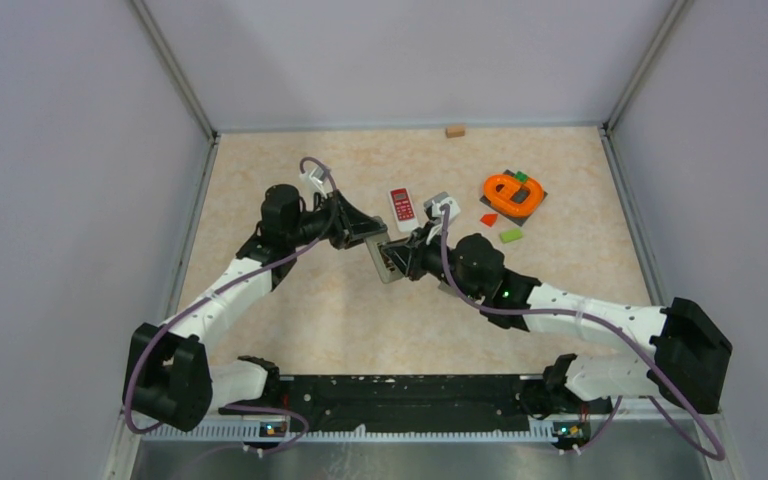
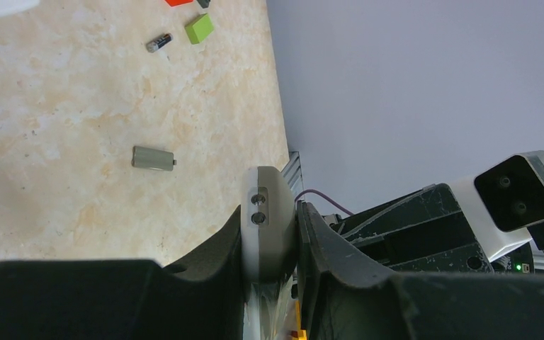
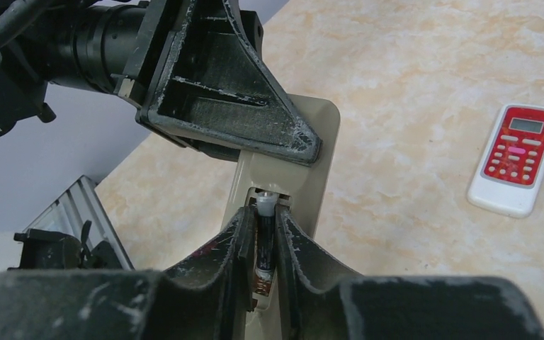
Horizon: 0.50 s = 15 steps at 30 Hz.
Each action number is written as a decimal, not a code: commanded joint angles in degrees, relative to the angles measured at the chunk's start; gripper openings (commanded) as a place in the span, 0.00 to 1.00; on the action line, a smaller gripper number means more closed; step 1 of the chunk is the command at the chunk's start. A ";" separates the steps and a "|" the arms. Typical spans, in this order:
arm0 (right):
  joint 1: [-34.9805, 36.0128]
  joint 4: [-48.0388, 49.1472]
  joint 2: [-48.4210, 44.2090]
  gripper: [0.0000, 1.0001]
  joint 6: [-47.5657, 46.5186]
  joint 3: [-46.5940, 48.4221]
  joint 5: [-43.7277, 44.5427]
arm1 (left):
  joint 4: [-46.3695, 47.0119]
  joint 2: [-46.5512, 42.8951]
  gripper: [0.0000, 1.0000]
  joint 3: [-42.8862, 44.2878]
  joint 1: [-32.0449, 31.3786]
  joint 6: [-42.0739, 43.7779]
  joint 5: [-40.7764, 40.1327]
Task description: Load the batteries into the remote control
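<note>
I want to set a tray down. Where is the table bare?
Bare: the far-left corner beside the red-and-white remote, and the near strip between the left arm and right arm. Crowded: the far right, around the orange ring, red block and green block.

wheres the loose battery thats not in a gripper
In the left wrist view, the loose battery lies on the table near the top left, just beside the green block.

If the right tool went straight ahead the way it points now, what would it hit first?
The beige remote held in the left tool. The battery in the right tool looks to be at the open battery bay, though depth is unclear.
</note>
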 commanded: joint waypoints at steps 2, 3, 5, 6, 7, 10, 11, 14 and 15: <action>0.69 -1.31 -1.77 0.24 0.80 1.39 -1.15 | 3.17 -2.33 0.00 1.85 0.61 -0.15 1.32; 0.68 -1.85 -1.86 0.26 1.15 2.11 -1.24 | 3.02 -2.31 0.00 1.85 0.65 0.06 1.20; 0.67 -3.00 -2.05 0.33 2.01 3.39 -0.74 | 2.66 -2.29 0.00 1.88 0.66 0.52 1.07; 0.71 -3.51 -2.18 0.36 2.43 3.94 -0.43 | 2.52 -2.30 0.00 1.85 0.72 0.72 0.98; 0.75 -4.02 -2.35 0.38 2.79 4.47 -0.23 | 2.40 -2.28 0.00 1.86 0.79 0.94 0.96; 0.68 -6.21 -2.88 0.46 4.14 5.94 0.67 | 2.04 -2.29 0.00 1.89 0.83 1.63 0.58; 0.67 -7.21 -3.01 0.50 4.69 6.42 1.24 | 1.88 -2.32 0.00 1.88 0.83 1.95 0.51; 0.48 -10.96 -3.49 0.65 7.75 7.98 3.54 | 2.05 -2.54 0.00 1.71 0.94 2.89 -0.07; 0.21 -12.62 -3.73 0.69 9.96 8.51 4.74 | 2.11 -2.74 0.00 1.57 0.97 3.30 -0.38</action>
